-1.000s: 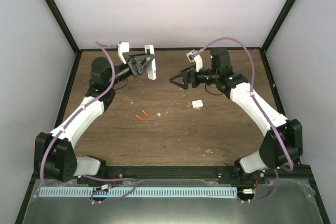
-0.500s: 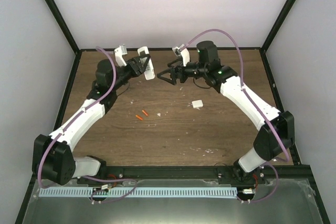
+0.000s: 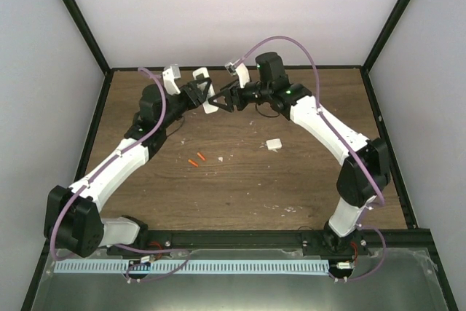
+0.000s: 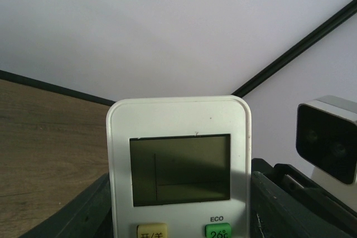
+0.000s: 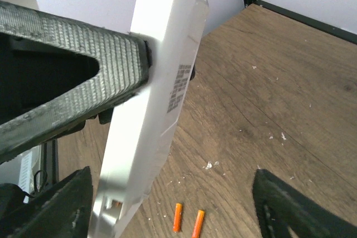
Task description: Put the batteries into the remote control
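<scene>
Over wooden table [image 5: 268, 98], left pincer [image 3: 202, 92] clamps remote control [image 4: 178, 165], inside gaping right pincer [image 5: 170, 174]

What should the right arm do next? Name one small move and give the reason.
Probably close the right gripper on the remote control: the left gripper holds it aloft, the right's open jaws straddle it, and the batteries lie loose on the table.

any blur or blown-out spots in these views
Left wrist: remote sharp, its button text readable. Right wrist: the remote's white edge is blown out and nearly featureless, while the batteries below look fairly crisp. Top: even light, only faint shadows.
</scene>
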Available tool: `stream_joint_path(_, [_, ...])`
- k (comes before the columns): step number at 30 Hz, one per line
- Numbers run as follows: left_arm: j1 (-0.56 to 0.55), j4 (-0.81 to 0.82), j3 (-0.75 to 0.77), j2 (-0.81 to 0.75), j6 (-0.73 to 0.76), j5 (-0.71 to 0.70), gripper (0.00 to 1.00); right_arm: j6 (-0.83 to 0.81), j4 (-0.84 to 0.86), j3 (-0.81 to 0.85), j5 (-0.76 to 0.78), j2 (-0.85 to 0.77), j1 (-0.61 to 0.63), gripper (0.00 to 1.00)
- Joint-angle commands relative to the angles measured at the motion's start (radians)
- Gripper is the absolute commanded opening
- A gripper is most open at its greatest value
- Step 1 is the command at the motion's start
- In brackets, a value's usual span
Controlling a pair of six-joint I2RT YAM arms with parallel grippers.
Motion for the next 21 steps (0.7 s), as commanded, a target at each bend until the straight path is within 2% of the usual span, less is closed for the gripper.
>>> stream_joint_path(1, [-0.013,0.004,0.027,-0.005,0.008,-0.033,0.19,0.011,-0.016,0.077,-0.025,0.027,0.015,0.61])
stream_joint_path(12, [-0.034,-0.027,0.042,0.009,0.031,-0.097,0.19,0.004,-0.074,0.166,-0.042,0.094,0.032,0.43])
stream_joint_path(21, [-0.047,-0.056,0.056,0.008,0.069,-0.145,0.2,0.006,-0.101,0.179,-0.044,0.111,0.037,0.36])
